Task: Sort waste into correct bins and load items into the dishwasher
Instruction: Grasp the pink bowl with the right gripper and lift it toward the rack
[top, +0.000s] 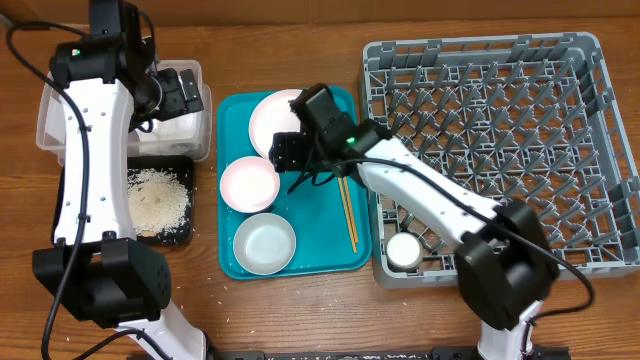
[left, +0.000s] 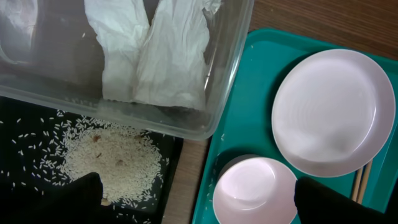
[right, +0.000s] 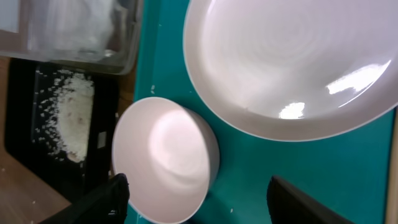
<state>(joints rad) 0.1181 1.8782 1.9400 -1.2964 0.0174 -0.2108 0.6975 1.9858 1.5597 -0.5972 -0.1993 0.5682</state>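
The round white plate (top: 275, 115) (right: 292, 62), pinkish-white bowl (top: 249, 184) (right: 165, 158), grey-blue bowl (top: 265, 243) and chopsticks (top: 347, 212) lie on the teal tray. The small white cup (top: 404, 251) stands in the grey dish rack (top: 500, 130). My right gripper (top: 296, 170) (right: 199, 199) is open and empty, hovering over the pink bowl's right side, just below the plate. My left gripper (top: 185, 98) (left: 199, 202) is open and empty above the clear tub (top: 197, 140), which holds crumpled napkins (left: 155, 56). Rice (top: 158, 198) (left: 112, 158) lies in the black tray (top: 188, 232).
The teal tray (top: 320, 250) sits between the bins on the left and the rack on the right. The plate (left: 333, 112) and pink bowl (left: 255, 190) also show in the left wrist view. A few rice grains lie on the wooden table in front.
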